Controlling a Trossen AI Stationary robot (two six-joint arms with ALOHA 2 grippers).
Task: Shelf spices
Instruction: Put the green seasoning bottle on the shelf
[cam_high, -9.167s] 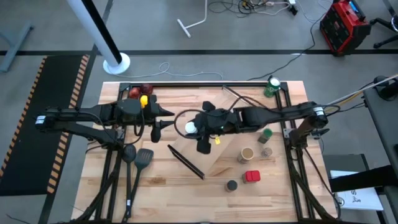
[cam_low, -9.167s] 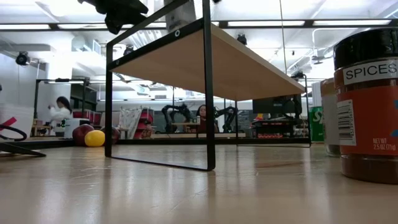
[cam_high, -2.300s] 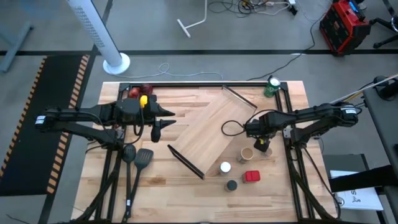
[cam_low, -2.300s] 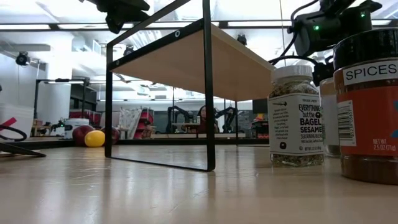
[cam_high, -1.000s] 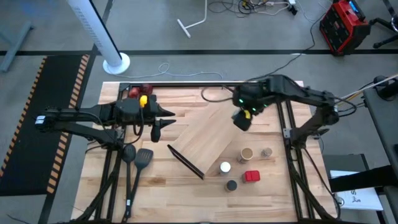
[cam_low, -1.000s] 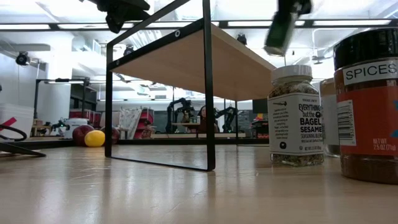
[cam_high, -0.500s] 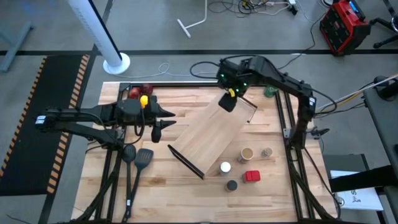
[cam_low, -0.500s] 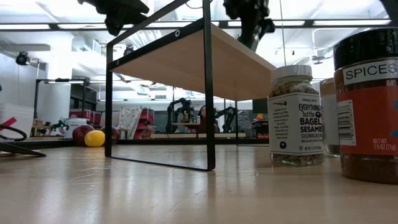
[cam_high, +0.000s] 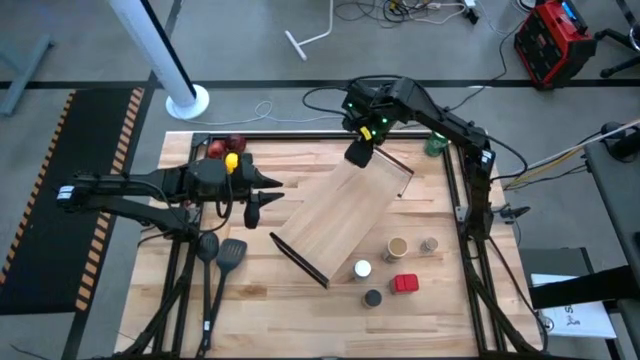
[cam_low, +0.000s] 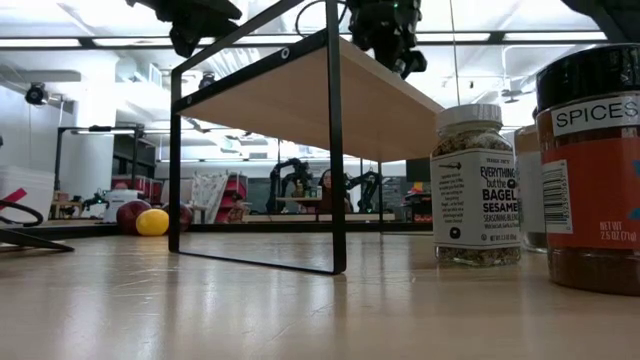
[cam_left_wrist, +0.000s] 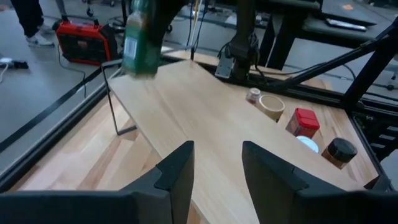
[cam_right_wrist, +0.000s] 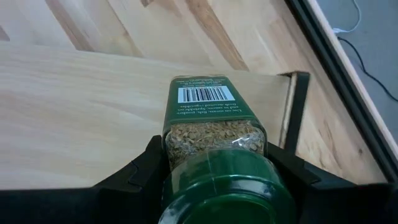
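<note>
The green-topped spice jar (cam_right_wrist: 212, 134), pinched just below its cap in the right hand (cam_high: 358, 153) above the far end of the shelf (cam_high: 340, 215), looks rigid, light and smooth-sided, so a grip across the body beneath the cap seems safest. The left hand (cam_high: 252, 209) hangs spread and empty over the table (cam_high: 250, 300), well apart from the shelf's near end.

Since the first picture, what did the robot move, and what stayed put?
The right gripper set the white-top jar down by the other jars, took hold of the green-top jar and carried it up over the far end of the shelf. The left gripper stayed waiting beside the shelf. The tan, silvery, red and black jars did not move.
</note>
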